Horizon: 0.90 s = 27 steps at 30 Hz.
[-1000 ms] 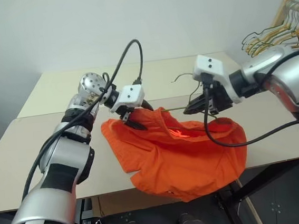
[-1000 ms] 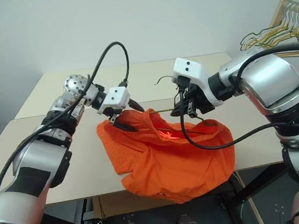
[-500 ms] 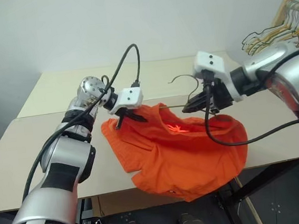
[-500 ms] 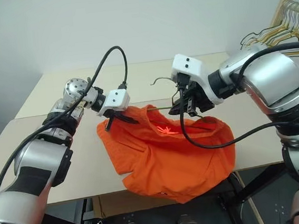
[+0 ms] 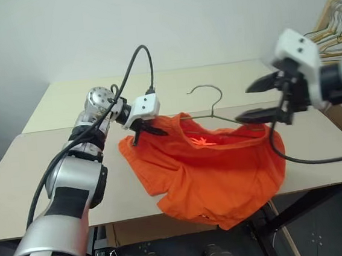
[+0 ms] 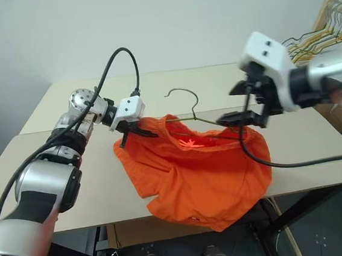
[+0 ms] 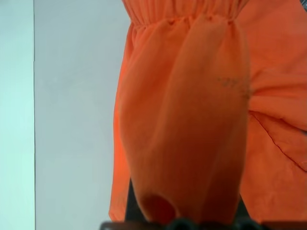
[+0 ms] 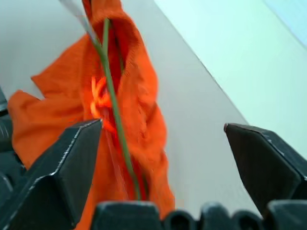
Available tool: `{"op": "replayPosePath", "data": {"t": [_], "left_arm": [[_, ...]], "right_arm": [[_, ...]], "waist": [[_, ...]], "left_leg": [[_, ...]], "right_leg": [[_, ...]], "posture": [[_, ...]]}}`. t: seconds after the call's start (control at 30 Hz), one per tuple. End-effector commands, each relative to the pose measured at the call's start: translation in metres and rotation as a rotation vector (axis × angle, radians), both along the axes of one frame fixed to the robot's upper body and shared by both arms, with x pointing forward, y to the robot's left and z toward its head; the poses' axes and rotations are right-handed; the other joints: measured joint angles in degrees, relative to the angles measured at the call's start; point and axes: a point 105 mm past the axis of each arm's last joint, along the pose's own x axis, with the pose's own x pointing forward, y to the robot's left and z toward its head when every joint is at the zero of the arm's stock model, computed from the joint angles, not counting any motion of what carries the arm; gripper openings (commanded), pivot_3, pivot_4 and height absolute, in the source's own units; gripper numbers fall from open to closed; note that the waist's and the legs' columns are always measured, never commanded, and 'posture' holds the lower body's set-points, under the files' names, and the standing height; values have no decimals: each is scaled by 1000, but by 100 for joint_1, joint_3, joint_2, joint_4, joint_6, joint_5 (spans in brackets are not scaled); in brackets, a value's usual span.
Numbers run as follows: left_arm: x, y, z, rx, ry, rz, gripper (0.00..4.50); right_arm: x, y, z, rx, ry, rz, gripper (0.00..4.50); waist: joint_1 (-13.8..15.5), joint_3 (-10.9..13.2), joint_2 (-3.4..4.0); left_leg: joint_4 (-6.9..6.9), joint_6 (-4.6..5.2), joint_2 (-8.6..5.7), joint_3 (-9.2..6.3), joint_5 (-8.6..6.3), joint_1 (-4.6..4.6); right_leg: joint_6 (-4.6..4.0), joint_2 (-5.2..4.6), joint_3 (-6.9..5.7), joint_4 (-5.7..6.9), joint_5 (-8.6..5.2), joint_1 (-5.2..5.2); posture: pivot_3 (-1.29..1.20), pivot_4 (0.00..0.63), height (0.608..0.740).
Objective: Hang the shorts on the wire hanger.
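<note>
The orange shorts [image 5: 211,166] hang from my left gripper over the beige table [image 5: 48,176], their lower part drooping over the front edge. My left gripper [image 5: 144,130] is shut on the gathered waistband at the shorts' left corner; in the left wrist view orange fabric [image 7: 187,120] drapes over its fingers. The wire hanger [image 5: 207,97] has its hook sticking up behind the waistband and its wire [image 8: 112,96] running into the waist opening. My right gripper [image 5: 244,104] hangs open just right of the hanger, above the table, touching nothing.
A wooden rack with several bunched hangers [image 5: 334,24] stands at the back right. A second table top [image 5: 71,98] adjoins at the back. My left arm's black cable [image 5: 134,65] loops above the wrist.
My left gripper has shut on the waistband. My right gripper has let go of the hanger, opened wide and drawn away to the right and up. The hanger stays in the shorts.
</note>
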Motion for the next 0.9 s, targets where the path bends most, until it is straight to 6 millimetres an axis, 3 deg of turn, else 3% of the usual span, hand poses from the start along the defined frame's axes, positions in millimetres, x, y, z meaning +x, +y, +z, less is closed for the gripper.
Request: {"op": "replayPosePath", "data": {"t": [0.03,0.13,0.27,0.4,0.5,0.8,0.83,0.9], "left_arm": [[3,-2,14,-30,-38,7,0],[3,-2,14,-30,-38,6,0],[3,-4,16,-30,-45,2,0],[3,-4,19,-30,-50,-2,0],[3,-4,19,-29,-53,-5,0],[1,-8,16,-45,-68,-31,0],[0,-9,16,-51,-75,-39,0],[-1,-10,17,-66,-76,-50,0]], "right_arm": [[-15,-11,1,-54,-29,13,4477],[-18,-20,-23,-164,10,11,4477],[2,-33,-54,-270,-4,-56,4477],[15,-29,-61,-268,-9,-51,4311],[20,-24,-66,-275,5,-20,3589],[22,-11,-68,-237,66,36,267],[20,-10,-69,-234,76,41,14],[18,-9,-69,-208,100,45,14]], "waist": [[-3,0,0],[-35,0,0],[-108,-1,1],[-157,0,2],[-153,0,2],[-144,0,2],[-145,0,2],[-146,0,2]], "left_leg": [[1,0,0,1,0,4],[6,0,2,6,0,14],[4,-1,4,13,1,36],[1,-1,3,14,1,33],[-6,-1,0,13,1,29],[-3,0,-3,11,1,24],[-3,0,-3,11,1,24],[-2,0,-2,10,1,26]], "right_leg": [[1,0,0,0,0,3],[23,0,3,6,-11,5],[31,1,6,9,-17,13],[31,1,9,8,-16,11],[5,2,12,7,-3,10],[4,1,12,3,-1,11],[5,1,12,4,-2,12],[6,1,12,5,-2,12]], "posture": [[-20,0,740],[-18,0,740],[-18,0,740],[-6,0,740],[-6,0,740],[-11,0,740],[-13,0,740],[-14,0,740]]}}
